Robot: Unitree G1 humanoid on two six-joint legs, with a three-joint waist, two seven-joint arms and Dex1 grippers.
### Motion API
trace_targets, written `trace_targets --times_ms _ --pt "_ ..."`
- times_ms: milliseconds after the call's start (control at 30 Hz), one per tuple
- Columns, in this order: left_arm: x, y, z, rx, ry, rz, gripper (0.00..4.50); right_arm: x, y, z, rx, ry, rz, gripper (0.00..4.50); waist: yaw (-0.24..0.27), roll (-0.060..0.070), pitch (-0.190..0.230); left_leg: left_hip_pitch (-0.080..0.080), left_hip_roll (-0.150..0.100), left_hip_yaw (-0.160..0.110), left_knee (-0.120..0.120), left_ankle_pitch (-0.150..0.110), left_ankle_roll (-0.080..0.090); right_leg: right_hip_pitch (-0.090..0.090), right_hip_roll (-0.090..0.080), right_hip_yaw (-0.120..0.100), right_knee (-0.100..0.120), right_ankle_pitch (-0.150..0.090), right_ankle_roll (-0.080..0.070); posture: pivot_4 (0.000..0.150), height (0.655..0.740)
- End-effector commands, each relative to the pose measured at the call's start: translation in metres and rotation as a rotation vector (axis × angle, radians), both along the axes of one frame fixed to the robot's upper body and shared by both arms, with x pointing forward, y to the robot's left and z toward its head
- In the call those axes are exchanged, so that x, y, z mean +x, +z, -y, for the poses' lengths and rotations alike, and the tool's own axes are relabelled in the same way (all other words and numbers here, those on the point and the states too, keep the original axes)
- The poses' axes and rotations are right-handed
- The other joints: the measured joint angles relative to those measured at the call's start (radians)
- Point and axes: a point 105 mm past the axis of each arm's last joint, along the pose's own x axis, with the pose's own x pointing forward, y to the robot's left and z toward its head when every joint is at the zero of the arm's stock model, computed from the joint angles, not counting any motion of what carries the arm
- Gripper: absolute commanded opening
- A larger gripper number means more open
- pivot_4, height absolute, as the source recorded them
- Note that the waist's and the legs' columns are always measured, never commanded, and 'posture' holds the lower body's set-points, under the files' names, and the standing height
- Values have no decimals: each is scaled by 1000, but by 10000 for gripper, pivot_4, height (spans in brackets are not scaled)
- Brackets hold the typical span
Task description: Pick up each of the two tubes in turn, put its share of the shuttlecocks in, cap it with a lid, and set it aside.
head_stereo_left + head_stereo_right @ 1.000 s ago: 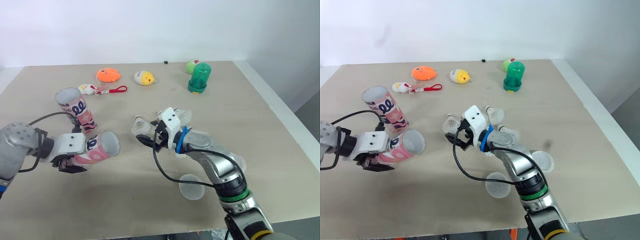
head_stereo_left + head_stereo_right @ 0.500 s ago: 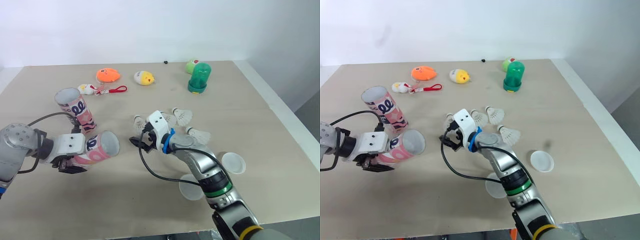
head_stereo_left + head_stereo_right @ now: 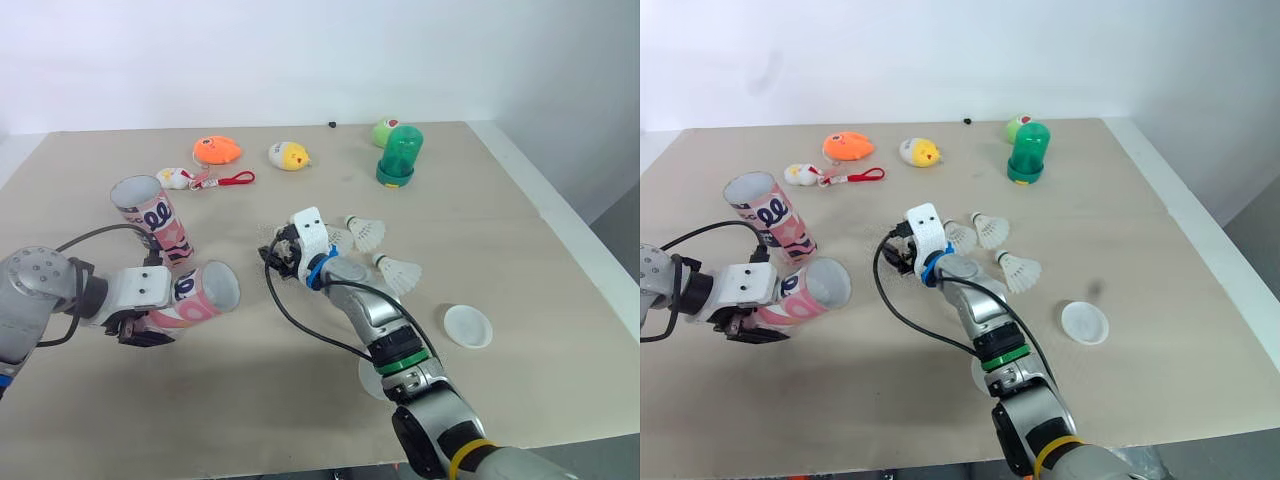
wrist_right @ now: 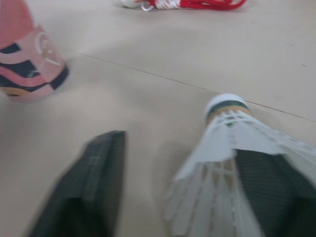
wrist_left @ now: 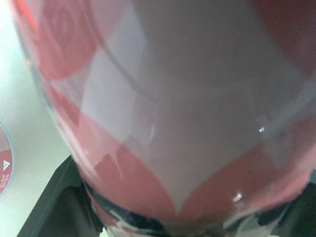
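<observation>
**On the beige surface (image 3: 500,200), mid-way: shuttlecock grab lining up**

Near the middle of the surface, the right hand (image 3: 283,255) sits unclenched around a white feathered shuttlecock with a green-banded cork tip (image 4: 232,143), which lies just beside one finger. It's featherlight and the skirt probably crushes easily, so I'd pinch gently near the cork. The left hand (image 3: 140,320) is clamped on a pink patterned tube (image 3: 200,295), tipped over with its open mouth facing the shuttlecock.

Beige table (image 3: 300,400) (pale rim) against a plain white wall (image 3: 300,50).
</observation>
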Motion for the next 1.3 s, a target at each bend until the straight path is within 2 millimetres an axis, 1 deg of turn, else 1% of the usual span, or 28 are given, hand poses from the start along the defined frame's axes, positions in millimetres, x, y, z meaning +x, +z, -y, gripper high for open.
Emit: trace_targets --times_ms 33,100,167,267,367,433,533,600,667,733,800,867,933,1033,1133,1233,1300 --pt "-4 -10 7 -20 -19 -41 34070 2 18 -6 52 8 35 14308 0 0 0 0 0 0 0 0 0 0 0 0 0 0 0 1500 7400" --pt "-4 -10 6 -18 -17 -40 34070 0 19 -8 75 24 20 6606 0 0 0 0 0 0 0 0 0 0 0 0 0 0 0 1500 7400" --pt "-4 -10 6 -18 -16 -39 34070 -4 23 -11 112 49 11 521 0 0 0 0 0 0 0 0 0 0 0 0 0 0 0 1500 7400" --pt "-3 -10 6 -18 -15 -38 34070 -11 31 -17 140 94 13 521 0 1 0 0 0 0 0 0 0 0 0 0 0 0 0 1500 7400" --pt "-3 -10 6 -19 -13 -36 34070 -24 45 -23 162 158 24 521 1 1 0 0 0 0 0 0 0 0 0 0 0 0 0 1500 7400" --pt "-3 -11 5 -19 -10 -35 34070 -35 64 -26 193 220 47 521 0 1 1 0 0 0 0 0 0 0 0 0 0 0 0 1500 7400" --pt "-2 -11 5 -20 -7 -35 34070 -53 90 -26 213 314 96 521 1 1 1 0 0 -1 0 0 0 0 0 0 0 0 0 1500 7400" --pt "-2 -12 6 -22 -6 -34 34070 -67 104 -23 189 406 161 521 1 1 1 0 0 -1 0 0 0 0 0 0 0 -1 -1 1500 7400" --pt "-2 -12 6 -24 -6 -35 34070 -84 114 -16 136 531 249 521 3 1 1 0 0 -1 0 0 0 0 -1 0 0 -2 -3 1500 7400" --pt "-2 -13 6 -25 -4 -36 34070 -99 115 -5 49 657 322 521 4 1 1 0 -1 -1 0 0 0 1 -2 0 0 -2 -3 1500 7400" --pt "-2 -13 6 -26 -2 -36 34070 -112 111 5 -37 771 371 521 5 1 1 0 -2 0 0 0 0 1 -3 -1 -1 -3 -3 1500 7400" --pt "-2 -14 5 -27 2 -36 34070 -120 100 12 -121 857 343 521 4 3 2 0 -2 0 0 0 0 1 -3 0 -1 -3 -3 1500 7400" --pt "0 -14 5 -29 5 -32 34070 -118 88 9 -186 884 316 521 4 5 1 1 -2 0 0 0 0 1 -2 -1 -1 -3 -3 1500 7400" --pt "3 -14 7 -36 3 -26 34070 -116 79 -3 -229 907 319 521 4 9 2 2 -1 -1 0 0 1 1 -1 -1 0 -3 -4 1500 7400" --pt "4 -14 9 -40 0 -25 34070 -115 76 -15 -253 930 327 521 6 10 2 1 -2 -1 0 1 2 1 -1 0 0 -2 -3 1500 7400" --pt "4 -14 8 -39 -1 -26 34070 -116 83 -29 -235 938 347 521 8 10 2 1 -3 -1 1 1 2 2 -3 0 0 -2 -3 1500 7400" --pt "4 -14 9 -38 -3 -28 34070 -120 90 -31 -180 950 342 7220 8 9 2 1 -3 0 1 1 2 2 -3 0 0 -2 -3 1500 7400"
